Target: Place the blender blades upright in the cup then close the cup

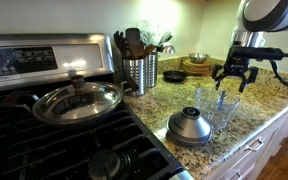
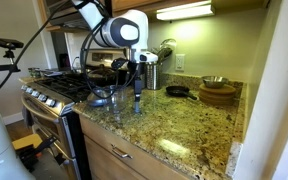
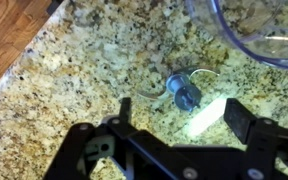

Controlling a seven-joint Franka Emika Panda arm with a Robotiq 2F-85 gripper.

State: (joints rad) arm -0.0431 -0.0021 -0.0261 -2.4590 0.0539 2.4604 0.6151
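Note:
The blender blades (image 3: pixel 184 90) rest on the granite counter: a blue hub with curved metal blades and a pale shaft (image 3: pixel 206 115) pointing towards the camera. My gripper (image 3: pixel 179 125) is open just above them, with the shaft between the spread fingers and not touching either. The clear plastic cup (image 3: pixel 259 30) stands beside the blades at the wrist view's upper right. In an exterior view my gripper (image 1: pixel 234 78) hovers over the cup (image 1: pixel 227 110) and the blue shaft (image 1: pixel 224 95). The silver dome lid (image 1: pixel 189 127) sits near the counter's front edge. My gripper (image 2: pixel 136 85) also shows above the blue shaft (image 2: pixel 137 100).
A perforated steel utensil holder (image 1: pixel 139 72) stands by the stove. A pan with a glass lid (image 1: pixel 76 100) is on the burners. A black pan (image 2: pixel 177 91) and wooden bowls (image 2: pixel 217 95) sit at the counter's far end. The counter edge (image 3: pixel 14 70) is close.

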